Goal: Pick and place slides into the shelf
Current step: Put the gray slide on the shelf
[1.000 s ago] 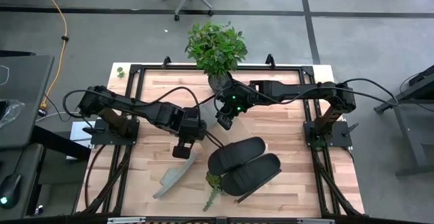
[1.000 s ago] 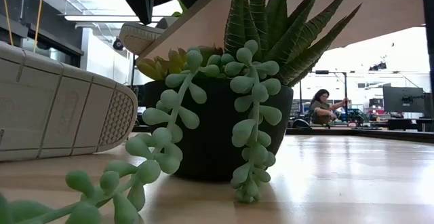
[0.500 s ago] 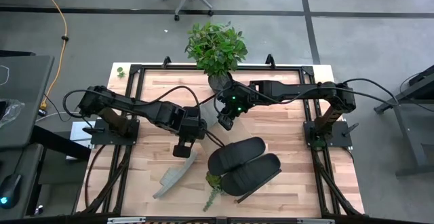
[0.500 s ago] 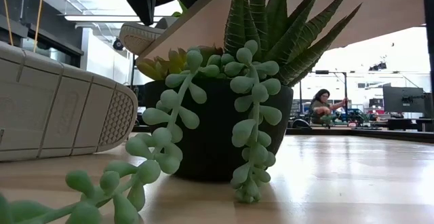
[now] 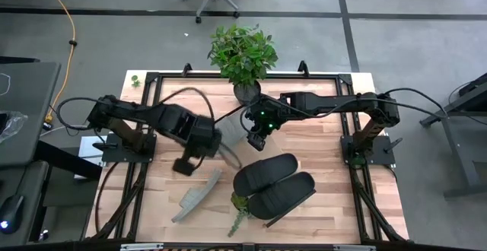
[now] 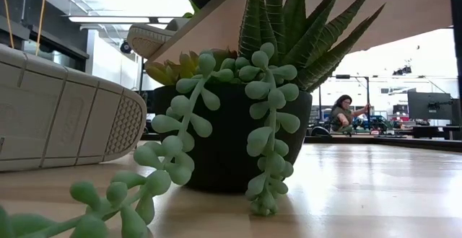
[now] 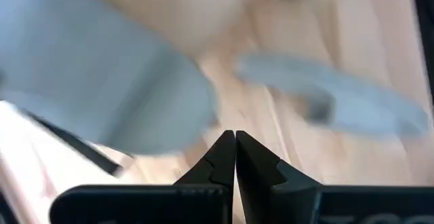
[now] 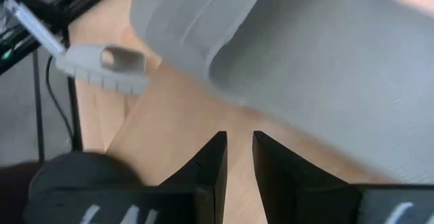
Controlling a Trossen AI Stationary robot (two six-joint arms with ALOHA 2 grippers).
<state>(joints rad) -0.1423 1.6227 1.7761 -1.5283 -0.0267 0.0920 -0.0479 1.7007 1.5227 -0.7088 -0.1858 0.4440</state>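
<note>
Left gripper left of centre, fingers pressed together, empty, grey slide just below it, right gripper at centre, fingers slightly apart, two black slides below it

Two matte black slides lie on the pale wood shelf; a light grey slide shows a ribbed sole.

The right gripper is showing two dark fingers slightly parted at the bottom centre, nothing between them. A light grey ribbed slide sandal is filling the upper right, and another light grey sandal is lying at the upper left on the light wooden surface.
</note>
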